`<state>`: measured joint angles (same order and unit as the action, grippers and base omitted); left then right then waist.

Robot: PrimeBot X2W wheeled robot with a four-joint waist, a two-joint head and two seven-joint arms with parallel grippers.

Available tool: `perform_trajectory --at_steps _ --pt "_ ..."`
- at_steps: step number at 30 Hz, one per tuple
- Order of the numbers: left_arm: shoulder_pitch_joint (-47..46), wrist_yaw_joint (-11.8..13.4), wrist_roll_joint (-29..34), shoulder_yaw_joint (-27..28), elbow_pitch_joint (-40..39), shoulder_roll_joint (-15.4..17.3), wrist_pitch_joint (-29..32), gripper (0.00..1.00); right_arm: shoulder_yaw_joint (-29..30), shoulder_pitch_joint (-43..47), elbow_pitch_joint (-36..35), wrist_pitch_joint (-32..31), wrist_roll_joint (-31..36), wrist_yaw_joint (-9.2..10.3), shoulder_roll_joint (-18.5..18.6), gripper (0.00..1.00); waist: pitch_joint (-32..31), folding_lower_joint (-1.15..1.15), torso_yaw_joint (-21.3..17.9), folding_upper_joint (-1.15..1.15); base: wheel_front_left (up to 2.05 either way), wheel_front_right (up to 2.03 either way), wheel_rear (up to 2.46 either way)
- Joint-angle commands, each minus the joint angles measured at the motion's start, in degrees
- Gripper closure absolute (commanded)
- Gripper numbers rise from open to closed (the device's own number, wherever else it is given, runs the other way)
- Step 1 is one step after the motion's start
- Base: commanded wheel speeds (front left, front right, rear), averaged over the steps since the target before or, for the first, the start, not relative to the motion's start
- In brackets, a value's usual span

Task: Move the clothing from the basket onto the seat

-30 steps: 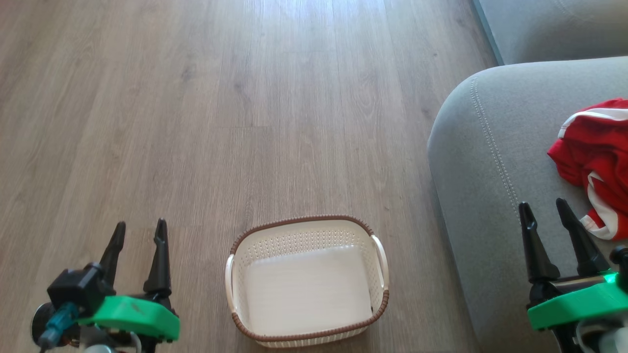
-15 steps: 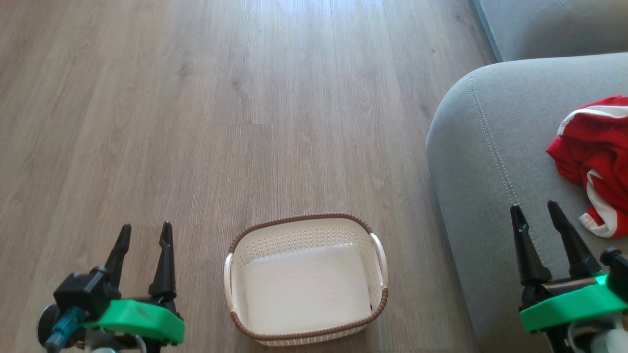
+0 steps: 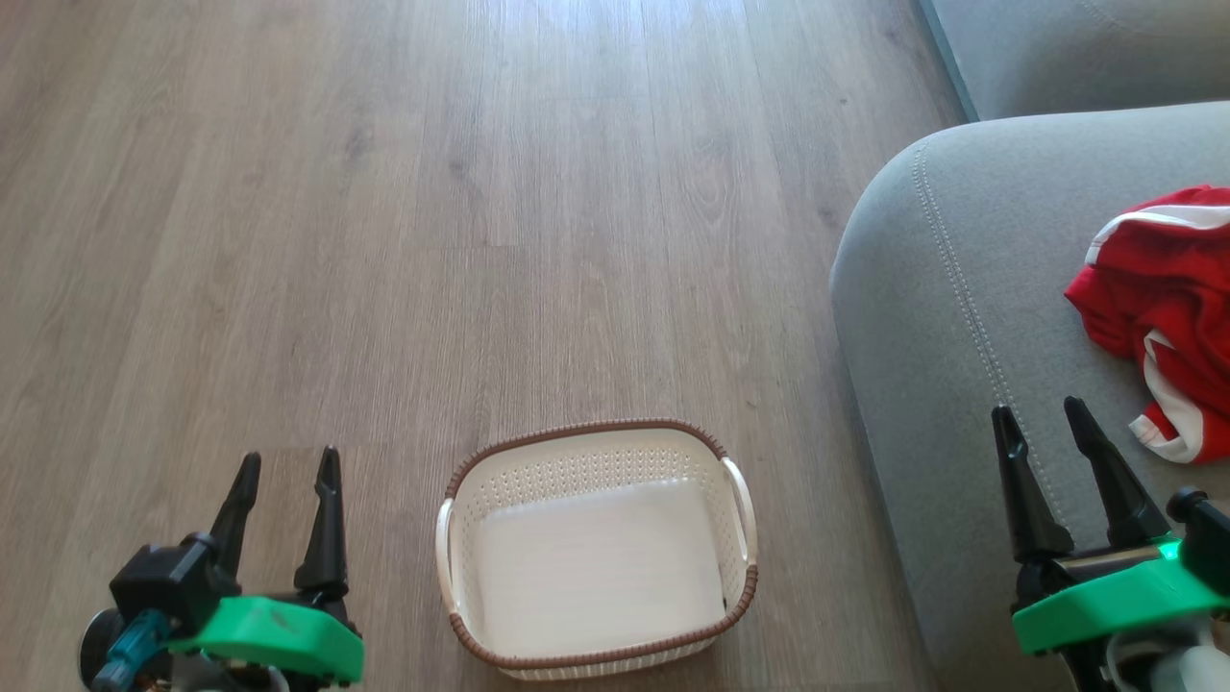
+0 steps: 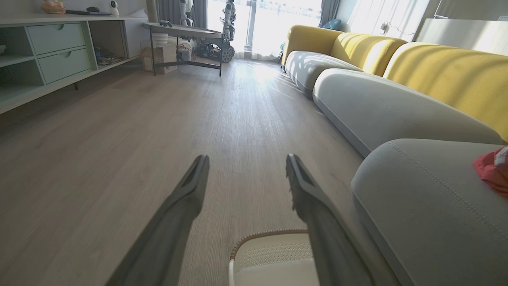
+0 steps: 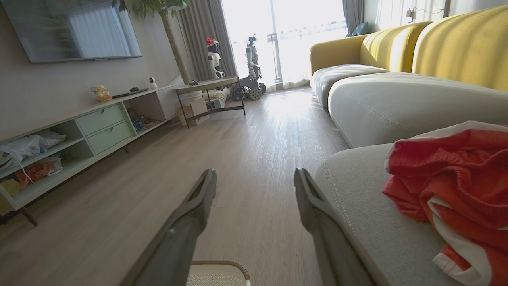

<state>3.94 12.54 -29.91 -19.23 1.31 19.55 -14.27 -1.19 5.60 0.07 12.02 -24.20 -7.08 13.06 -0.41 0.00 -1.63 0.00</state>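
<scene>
The cream basket [image 3: 596,649] with its brown woven rim stands on the wood floor at the bottom middle of the head view, with nothing inside it. Crumpled red clothing [image 3: 1163,308] with white trim lies on the grey seat [image 3: 951,317] at the right. My left gripper [image 3: 285,469] hangs open over the floor left of the basket, holding nothing. My right gripper [image 3: 1040,417] is open above the seat's front edge, short of the clothing. The left wrist view catches the basket [image 4: 274,254] low down and the clothing [image 4: 492,169] at far right. The clothing [image 5: 456,182] fills the right wrist view's right side.
More grey cushions [image 4: 381,103] and yellow backrests [image 4: 444,67] run along the right. A low green-drawer shelf unit [image 5: 79,131] lines the left wall, a small dark table [image 5: 210,93] and other robots [image 5: 254,67] stand far off by the window. Wood floor [image 3: 432,240] stretches ahead.
Both grippers sit slightly lower in the head view and the right one a little further left; the whole picture also shifted slightly. Both stay open and nothing else moved.
</scene>
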Motion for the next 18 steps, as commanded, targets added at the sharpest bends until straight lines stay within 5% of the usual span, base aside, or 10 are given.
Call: perform_trajectory --at_steps 1,14,15,18 --pt "-2.39 -0.21 0.34 3.14 -1.57 0.56 -0.73 0.0 -1.1 -1.25 -1.62 -0.13 0.07 -0.41 0.97 0.0 0.0 0.0 -0.01 0.0 0.0 0.0 0.0" --pt "-2.53 -0.95 0.44 3.16 -1.32 0.56 -0.73 0.0 -1.24 -1.32 -1.56 -0.13 -0.19 -0.41 0.71 0.0 -0.04 0.0 -0.13 0.0 0.0 0.0 0.0" --pt "0.01 -0.89 -0.02 0.68 0.33 -0.23 0.04 1.0 -0.3 -0.01 0.23 -0.42 -0.09 0.02 -0.19 1.0 -0.04 0.0 -0.13 0.0 0.0 0.0 0.0" --pt "0.64 -0.91 -0.08 -0.27 2.93 -1.06 0.16 1.0 -1.1 0.34 3.13 -0.45 -0.14 0.07 -0.58 1.0 -0.05 0.0 -0.14 0.0 0.0 0.0 0.0"
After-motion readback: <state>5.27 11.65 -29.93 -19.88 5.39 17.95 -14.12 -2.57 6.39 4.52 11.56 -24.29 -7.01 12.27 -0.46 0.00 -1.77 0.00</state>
